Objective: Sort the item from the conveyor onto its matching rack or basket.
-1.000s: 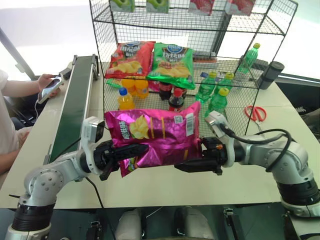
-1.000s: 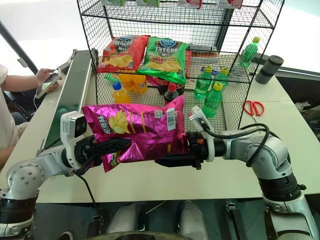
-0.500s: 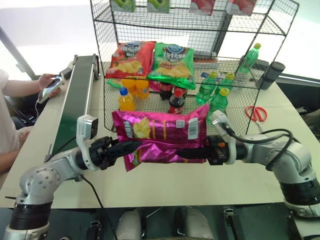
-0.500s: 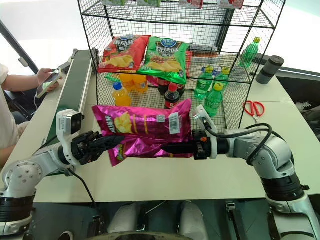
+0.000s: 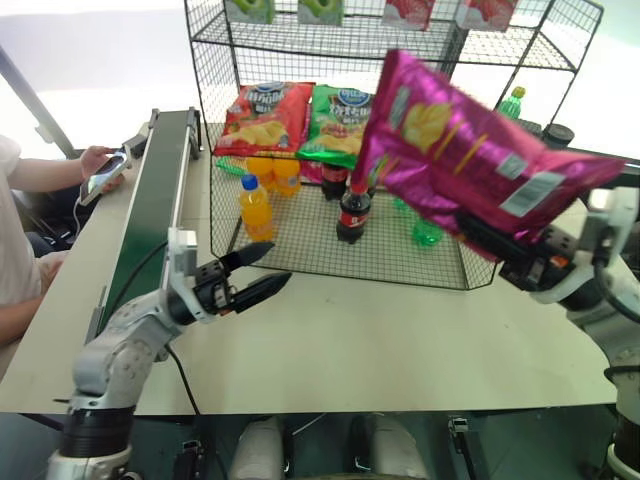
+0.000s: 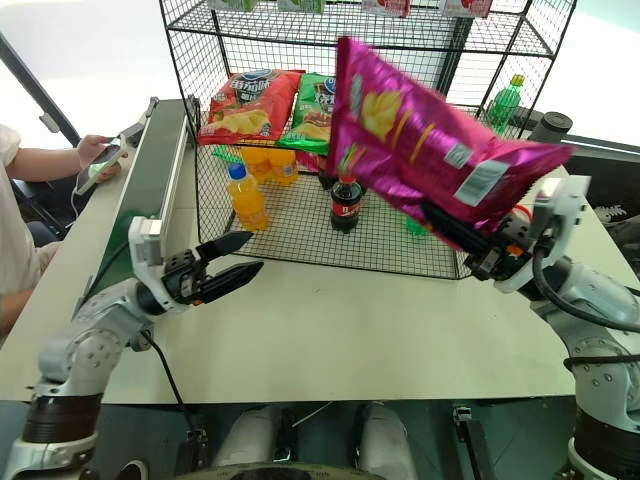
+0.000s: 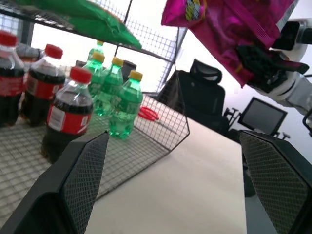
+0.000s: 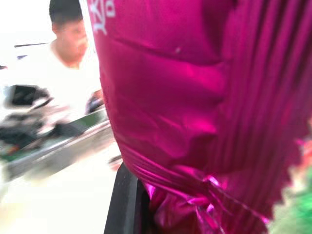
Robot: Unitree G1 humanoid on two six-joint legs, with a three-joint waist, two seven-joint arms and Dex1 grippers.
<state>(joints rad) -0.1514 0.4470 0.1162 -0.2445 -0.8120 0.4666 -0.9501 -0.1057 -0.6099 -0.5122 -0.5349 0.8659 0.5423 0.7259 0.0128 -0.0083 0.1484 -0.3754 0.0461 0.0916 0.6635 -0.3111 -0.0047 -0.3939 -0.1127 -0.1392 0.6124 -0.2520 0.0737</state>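
The magenta-pink crisp bag (image 5: 463,150) is held clamped at its lower seam by the right gripper (image 6: 478,245), raised above the table (image 5: 400,340) and tilted so that its top leans up and away from the gripper toward the black wire rack (image 5: 300,45). The left gripper (image 5: 252,282) stands with its fingers spread apart and nothing between them, well above the table, the conveyor (image 5: 150,215) just beside it and the orange-drink bottle (image 5: 252,208) just ahead of its fingertips. For the step in hand, carrying the bag to the crisp tier, it is judged that the bag should be brought in top-first and level beside the green bag (image 5: 335,125) and the red bag (image 5: 265,115), with the seam kept pinched until the bag rests on the mesh, and the bottles below the gripper cleared. Compared with a second ago, the bag has been passed over: it was then gripped from both sides low in front of the rack, and since then the left gripper has let go and the bag has been swung up and toward the right.
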